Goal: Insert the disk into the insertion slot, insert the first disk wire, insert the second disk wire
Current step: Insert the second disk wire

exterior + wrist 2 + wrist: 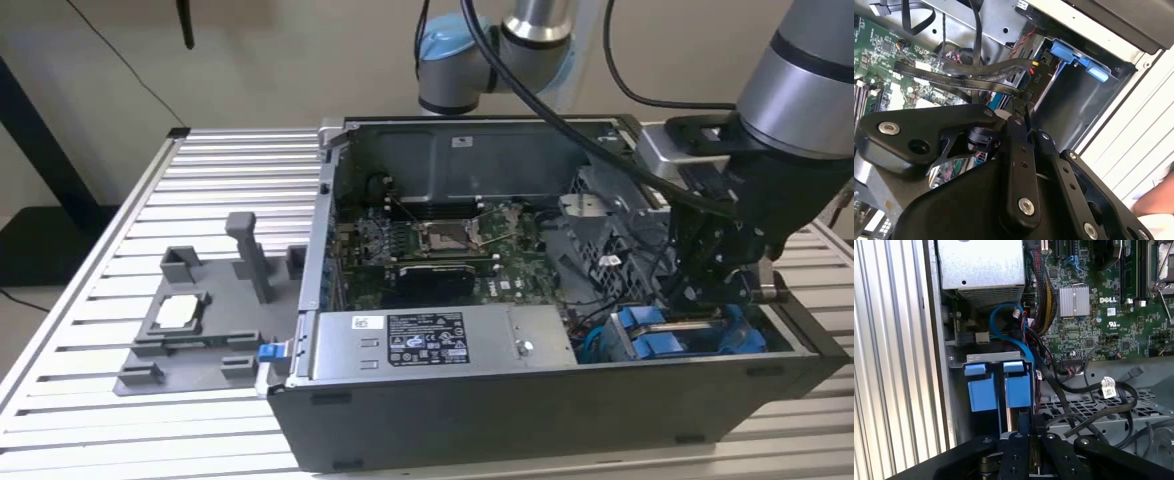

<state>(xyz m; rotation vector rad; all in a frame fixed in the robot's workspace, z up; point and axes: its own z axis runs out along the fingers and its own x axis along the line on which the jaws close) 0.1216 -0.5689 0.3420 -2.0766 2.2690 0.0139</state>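
Note:
The open computer case (534,400) lies on the slatted table. The insertion slot (994,358) is the dark grey cage at the case's corner on the exterior view's right. The disk's blue carrier tabs (1018,390) sit side by side in it, also seen in the exterior view (661,345); its metal body is mostly hidden. My gripper (705,292) hangs inside the case just above the tabs. Its fingers (1021,107) stand close together on the end of a flat black disk wire (969,80). A blue wire (1004,310) loops past the cage.
The grey power supply box (427,338) with a sticker sits beside the cage, and the green motherboard (441,240) behind it. Loose black cables (1094,390) crowd the gripper. A grey fixture (200,330) stands on the table (160,190) at the exterior view's left.

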